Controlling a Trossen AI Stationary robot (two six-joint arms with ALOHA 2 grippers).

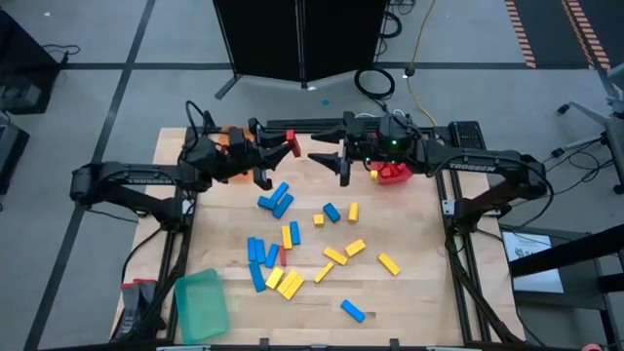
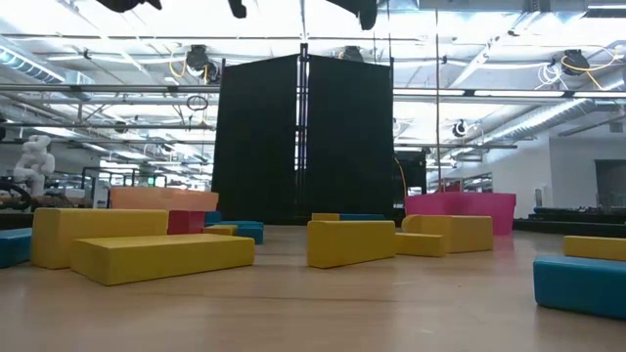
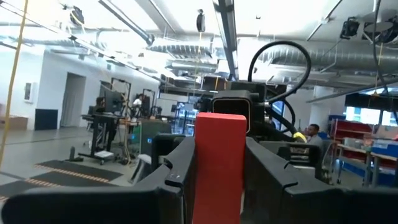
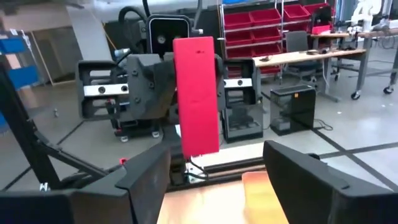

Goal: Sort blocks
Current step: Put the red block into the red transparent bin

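Red block (image 3: 219,167) is clamped upright between the fingers of my left claw (image 1: 290,142), raised above the far edge of the surface (image 1: 409,234). My right claw (image 1: 327,162) faces it just beside, fingers spread wide on either side of the block with clear gaps, not touching it. Step in hand, by my reading: a transfer of this block between claws, bound for the red tray (image 1: 393,174) near my right wrist. The next move calls for my right claw to close on the block and my left claw then to let it go. Relative to the red block, the remaining blue and yellow blocks (image 1: 283,249) lie scattered on the surface nearer the front edge; the orange tray (image 1: 232,136) sits beside my left wrist and the green tray (image 1: 202,302) lies at the front left corner.
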